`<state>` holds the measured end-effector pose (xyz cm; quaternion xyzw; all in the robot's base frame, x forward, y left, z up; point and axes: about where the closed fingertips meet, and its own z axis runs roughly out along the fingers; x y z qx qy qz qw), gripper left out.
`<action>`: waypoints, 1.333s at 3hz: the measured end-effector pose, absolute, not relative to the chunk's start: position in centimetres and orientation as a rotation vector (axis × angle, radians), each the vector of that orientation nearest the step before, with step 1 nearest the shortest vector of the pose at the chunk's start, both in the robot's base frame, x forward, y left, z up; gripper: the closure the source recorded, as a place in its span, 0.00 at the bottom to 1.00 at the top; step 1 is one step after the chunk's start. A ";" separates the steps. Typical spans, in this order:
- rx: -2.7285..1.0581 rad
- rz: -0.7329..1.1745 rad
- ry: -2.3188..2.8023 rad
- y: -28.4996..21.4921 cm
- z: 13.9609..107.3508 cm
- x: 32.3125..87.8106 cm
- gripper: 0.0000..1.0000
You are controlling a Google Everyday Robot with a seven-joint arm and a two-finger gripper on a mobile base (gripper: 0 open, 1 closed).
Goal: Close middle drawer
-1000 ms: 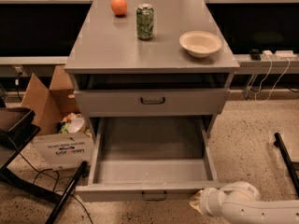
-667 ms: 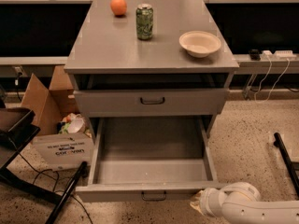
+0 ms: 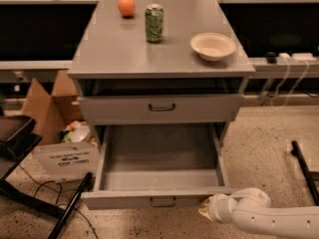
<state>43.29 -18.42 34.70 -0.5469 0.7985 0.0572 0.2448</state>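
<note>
Almost nothing has changed over the last second. The middle drawer (image 3: 159,156) is slightly further in than it was, its long shallow tray bare and its low front panel with the small dark handle (image 3: 163,201) at the near edge of the scene. It sits below the taller-fronted drawer (image 3: 159,108), which is pushed in. The white arm (image 3: 251,213) reaches in from the near right, and the pincer (image 3: 205,209) sits just beside the right end of the drawer's front panel, about where it was. I cannot tell whether it is set wide or narrow, but it touches the panel now. On the bench (image 3: 109,49) the orange (image 3: 126,6), can (image 3: 154,23) and bowl (image 3: 213,46) are undisturbed. By my reading the closing push has just begun, so most of the task remains.
</note>
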 end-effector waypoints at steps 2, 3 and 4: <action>-1.498 0.150 2.140 -17.8 33.8 45.0 1.00; -1.491 0.134 2.117 -17.4 33.7 47.3 1.00; -1.479 0.120 2.099 -17.1 33.3 49.6 1.00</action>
